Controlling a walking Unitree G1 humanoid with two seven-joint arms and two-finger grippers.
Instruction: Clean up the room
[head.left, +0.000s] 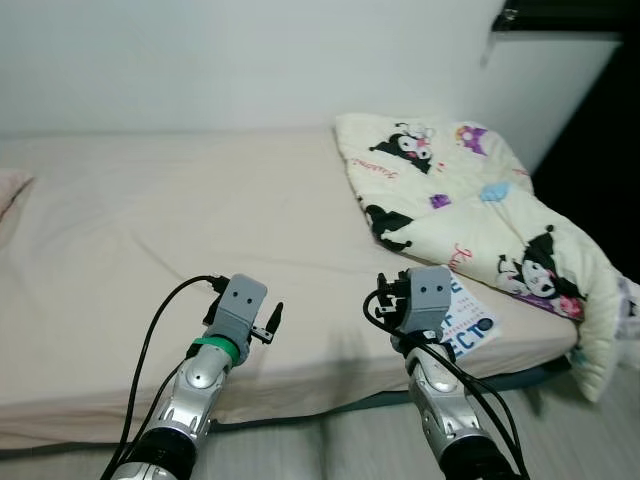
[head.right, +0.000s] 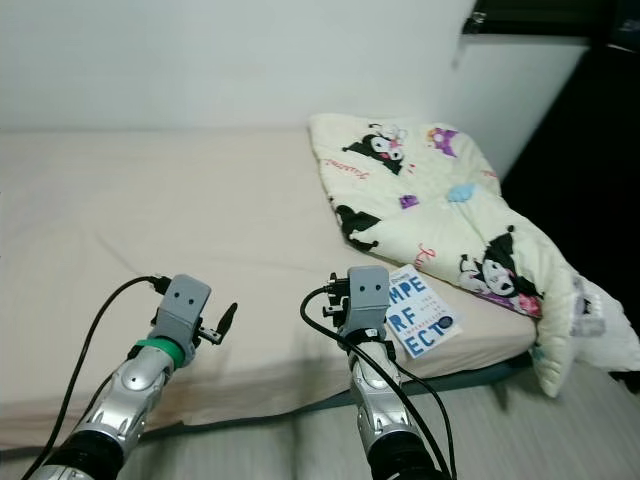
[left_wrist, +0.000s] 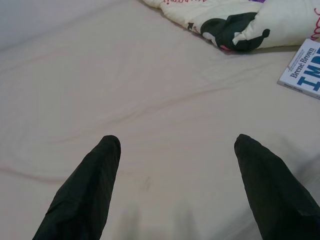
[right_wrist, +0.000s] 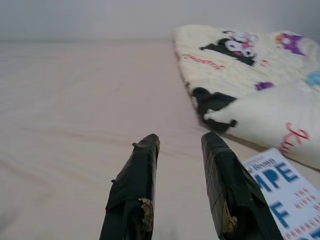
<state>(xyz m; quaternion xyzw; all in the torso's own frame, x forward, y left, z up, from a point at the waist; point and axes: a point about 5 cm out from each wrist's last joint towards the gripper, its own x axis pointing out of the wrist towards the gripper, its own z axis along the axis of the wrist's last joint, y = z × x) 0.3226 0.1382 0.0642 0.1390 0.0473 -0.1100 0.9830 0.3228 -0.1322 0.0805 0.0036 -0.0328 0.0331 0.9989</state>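
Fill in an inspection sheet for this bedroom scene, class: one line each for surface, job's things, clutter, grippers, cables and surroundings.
Surface: bed with a beige sheet, lightly creased.
Job's things: book lying flat near the bed's front edge, beside the blanket; cartoon-print blanket bunched on the robot's right, one end hanging over the bed's edge.
Clutter: a pinkish cloth or pillow at the bed's far left edge besides those two.
Grippers: left gripper over bare sheet, fingers wide apart, holding nothing; right gripper over the sheet next to the book, fingers slightly apart, holding nothing.
Cables: black cables looping along both arms.
Surroundings: white wall behind the bed; grey floor in front; dark area on the far right.
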